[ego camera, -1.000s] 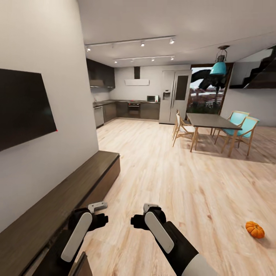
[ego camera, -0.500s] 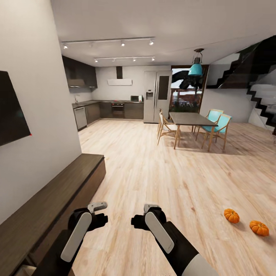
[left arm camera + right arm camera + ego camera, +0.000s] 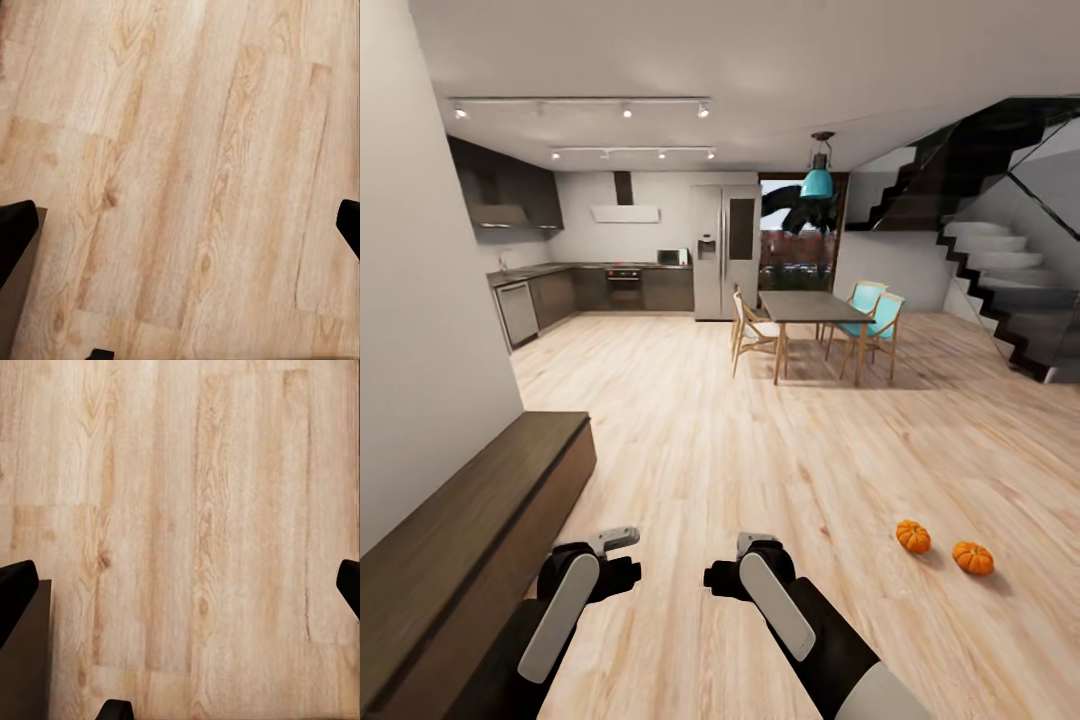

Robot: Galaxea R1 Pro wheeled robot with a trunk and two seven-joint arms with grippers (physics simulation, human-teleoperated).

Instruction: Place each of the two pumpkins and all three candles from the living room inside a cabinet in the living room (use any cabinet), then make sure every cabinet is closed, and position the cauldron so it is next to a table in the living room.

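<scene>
Open-plan room, pale plank floor [image 3: 760,450] running back to kitchen units and fridge [image 3: 725,250] at the far wall; staircase [image 3: 1000,270] at the right. Whole head view swung rightward over the last second: TV panel gone off the left edge, stairs now in frame. Camera/base turn, not object motion.

Long dark-brown cabinet [image 3: 470,520] along the left wall, flat top bare, front panels look shut from this angle. Dining table [image 3: 815,305] with wood and teal chairs mid-room, teal pendant lamp [image 3: 818,182] above.

Two orange pumpkins [image 3: 913,536] on the floor right of centre, near each other, not touching, well apart from the cabinet. Only one visible a second ago at the frame's right edge; both now closer to view centre. Reads as turning to line up on them. No candles or cauldron spotted.

Left hand [image 3: 622,560] and right hand [image 3: 732,562] held low in front of the trunk, above bare floor. Both spread wide and empty: fingertips [image 3: 15,232] sit at opposite edges of each wrist view, nothing but planks between.

Task barely begun by the look of it. Next likely needs: drive toward the pumpkins, reach down to floor level.
</scene>
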